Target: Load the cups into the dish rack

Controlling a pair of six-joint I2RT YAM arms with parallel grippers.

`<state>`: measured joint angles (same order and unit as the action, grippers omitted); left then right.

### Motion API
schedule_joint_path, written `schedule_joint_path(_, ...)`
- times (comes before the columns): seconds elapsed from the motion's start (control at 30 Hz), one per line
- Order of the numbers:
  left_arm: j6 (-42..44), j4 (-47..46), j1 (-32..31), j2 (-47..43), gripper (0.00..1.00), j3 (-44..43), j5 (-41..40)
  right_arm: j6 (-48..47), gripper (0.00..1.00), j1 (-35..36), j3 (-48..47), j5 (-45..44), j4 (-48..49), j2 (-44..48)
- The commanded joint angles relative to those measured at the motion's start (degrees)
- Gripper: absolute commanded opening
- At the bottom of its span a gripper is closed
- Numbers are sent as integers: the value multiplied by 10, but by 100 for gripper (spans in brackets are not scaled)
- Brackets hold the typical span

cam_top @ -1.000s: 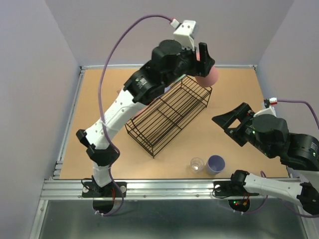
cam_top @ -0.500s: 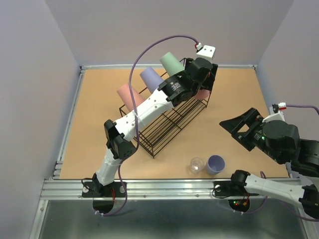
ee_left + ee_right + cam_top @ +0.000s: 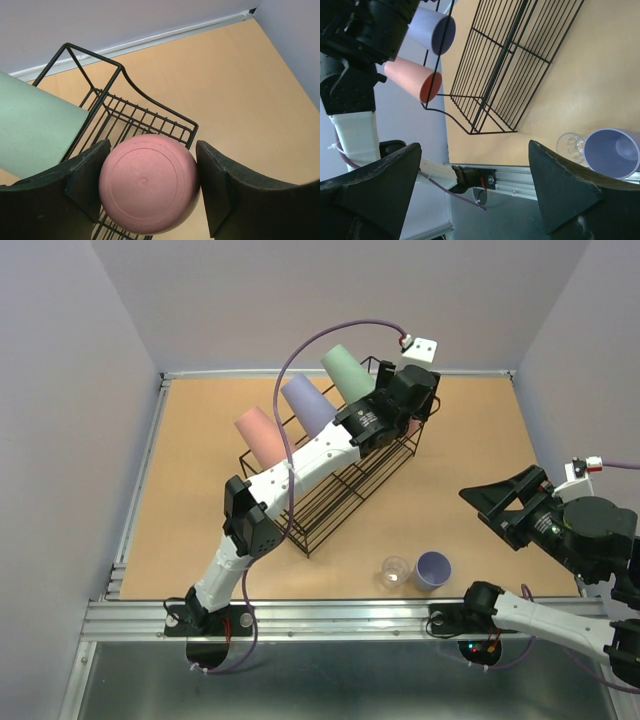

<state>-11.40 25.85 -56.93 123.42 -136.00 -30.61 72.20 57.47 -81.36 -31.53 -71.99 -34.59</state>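
- The left gripper (image 3: 149, 186) pinches a small pink plastic tumbler (image 3: 150, 182) between both fingers, its base facing the wrist camera, above the raised end of the long black wire dish rack (image 3: 335, 485)
- Three large tumblers, pink (image 3: 258, 435), lavender (image 3: 305, 402) and green (image 3: 345, 370), lean tilted along the rack's far long side, closed ends uppermost
- From above, the left arm lies across the rack and hides most of the held tumbler
- The right gripper (image 3: 505, 508) is spread wide and empty, right of the rack and well apart from it
- A small lavender tumbler (image 3: 433, 569) stands upright on the tan table (image 3: 200, 490), a tiny clear tumbler (image 3: 396, 571) just beside it, near the front metal rail (image 3: 330, 615)
- A purple cable (image 3: 290, 380) arcs from the left wrist over the rack
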Motion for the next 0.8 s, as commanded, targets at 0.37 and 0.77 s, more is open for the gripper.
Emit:
schedule_joint_path(0.37, -3, -44, -5, 23, 0, 20, -39, -2, 92, 4, 20, -13, 7, 35)
schedule_joint_path(0.77, 4, -44, -4, 29, 0, 43, -75, -4, 92, 3, 32, -12, 14, 41)
